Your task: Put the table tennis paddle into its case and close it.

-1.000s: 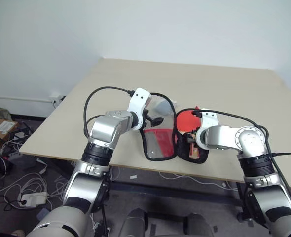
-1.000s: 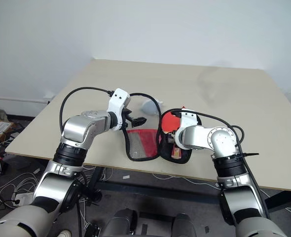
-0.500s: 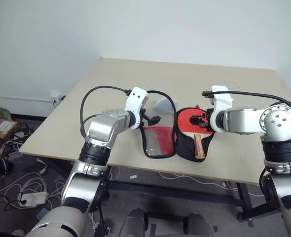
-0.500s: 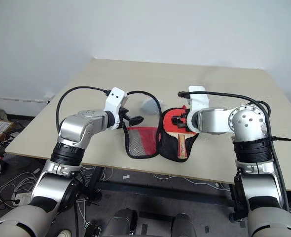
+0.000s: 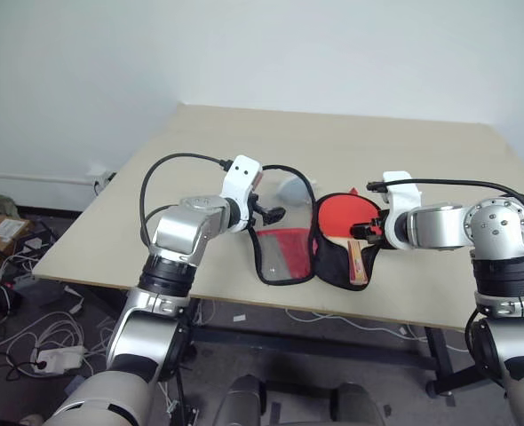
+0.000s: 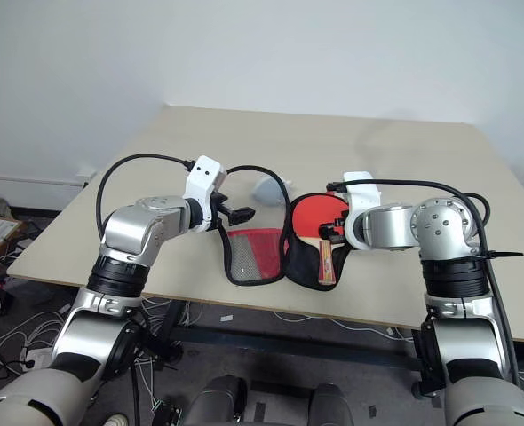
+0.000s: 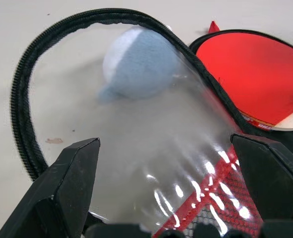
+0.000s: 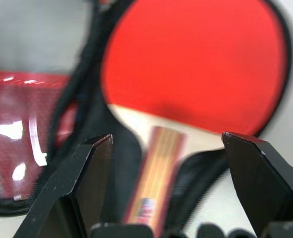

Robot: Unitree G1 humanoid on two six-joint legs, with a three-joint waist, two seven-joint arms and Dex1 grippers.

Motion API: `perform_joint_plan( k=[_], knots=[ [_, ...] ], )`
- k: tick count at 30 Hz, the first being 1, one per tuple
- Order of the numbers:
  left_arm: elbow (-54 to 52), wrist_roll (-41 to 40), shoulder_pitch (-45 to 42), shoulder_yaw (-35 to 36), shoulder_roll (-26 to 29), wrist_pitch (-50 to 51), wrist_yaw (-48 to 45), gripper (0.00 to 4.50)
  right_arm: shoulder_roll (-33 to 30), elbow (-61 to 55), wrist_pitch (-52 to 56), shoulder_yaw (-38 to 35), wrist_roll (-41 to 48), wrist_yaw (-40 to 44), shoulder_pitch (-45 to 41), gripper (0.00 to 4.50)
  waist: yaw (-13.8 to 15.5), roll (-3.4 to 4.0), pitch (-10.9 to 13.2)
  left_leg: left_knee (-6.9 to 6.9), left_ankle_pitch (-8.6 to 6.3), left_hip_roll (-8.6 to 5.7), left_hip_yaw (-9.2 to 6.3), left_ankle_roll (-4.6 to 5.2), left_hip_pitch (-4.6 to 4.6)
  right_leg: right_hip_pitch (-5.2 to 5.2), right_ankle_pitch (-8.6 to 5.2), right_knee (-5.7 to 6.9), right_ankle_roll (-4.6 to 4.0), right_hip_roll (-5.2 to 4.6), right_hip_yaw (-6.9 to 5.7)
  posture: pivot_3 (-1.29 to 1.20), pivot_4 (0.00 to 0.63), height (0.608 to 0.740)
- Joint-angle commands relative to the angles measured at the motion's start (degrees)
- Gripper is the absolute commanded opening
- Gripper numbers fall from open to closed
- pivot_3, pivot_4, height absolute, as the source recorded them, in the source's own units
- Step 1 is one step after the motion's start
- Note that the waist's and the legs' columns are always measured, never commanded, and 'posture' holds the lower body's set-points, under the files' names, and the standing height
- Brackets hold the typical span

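Your right gripper [image 5: 366,230] hangs wide apart and empty just above the table tennis paddle [image 5: 344,223], which lies red face up in the black-lined right half of the case [image 5: 290,264]. The case is spread open near the table's [image 5: 404,169] front edge. Your left gripper [image 5: 273,214] is also spread wide with nothing in it, poised over the clear flap [image 7: 136,148]. Through that flap you see a small grey-blue and white ball-like thing [image 7: 140,63] on the table just behind the case. A second ago your right gripper was low on the handle; it has since lifted off and shifted a little to the right, leaving the paddle in the case.
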Motion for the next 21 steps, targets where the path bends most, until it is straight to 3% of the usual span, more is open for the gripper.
perform_joint_plan(
  k=[1, 10, 14, 21],
  knots=[
    [0.4, 0.3, -2.3, 2.2, 2.4, -1.1, -0.6, 4.50, -4.2, -3.1, -1.1, 0.1, -6.6, 8.1, 0.7, 3.82, 0.0, 0.00, 0.0, 0.00, 0.00, 0.00, 0.00, 0.00, 0.00, 0.00, 0.00, 0.00, 0.00, 0.00, 0.00, 0.00, 0.000, 0.688],
    [11.9, 2.3, -6.5, 4.7, 9.7, -7.1, -1.8, 4.50, -16.4, -4.9, -14.2, 9.7, -25.4, 34.2, 8.2, 3.82, 0.0, -0.08, 0.0, 0.03, -0.03, -0.01, 0.02, -0.05, 0.01, -0.04, -0.01, -0.08, 0.02, -0.01, 0.00, 0.00, 0.000, 0.688],
    [16.3, 3.0, -8.0, 5.2, 10.3, -9.5, -1.8, 4.50, -15.4, -2.6, -15.4, 10.3, -29.9, 40.1, 10.1, 3.82, 0.1, -0.11, 0.0, 0.05, -0.03, -0.01, 0.03, -0.06, 0.01, -0.03, -0.01, -0.07, 0.02, -0.02, 0.00, 0.00, 0.000, 0.688],
    [23.2, 4.2, -8.2, 4.6, 9.1, -12.6, -1.6, 4.50, -9.4, -2.2, -14.0, 7.7, -34.7, 41.6, 10.0, 3.82, 0.0, -0.24, 0.1, 0.04, 0.01, -0.01, 0.01, -0.10, 0.00, -0.01, 0.03, -0.01, 0.08, -0.02, 0.00, 0.00, 0.000, 0.688]
  ],
)
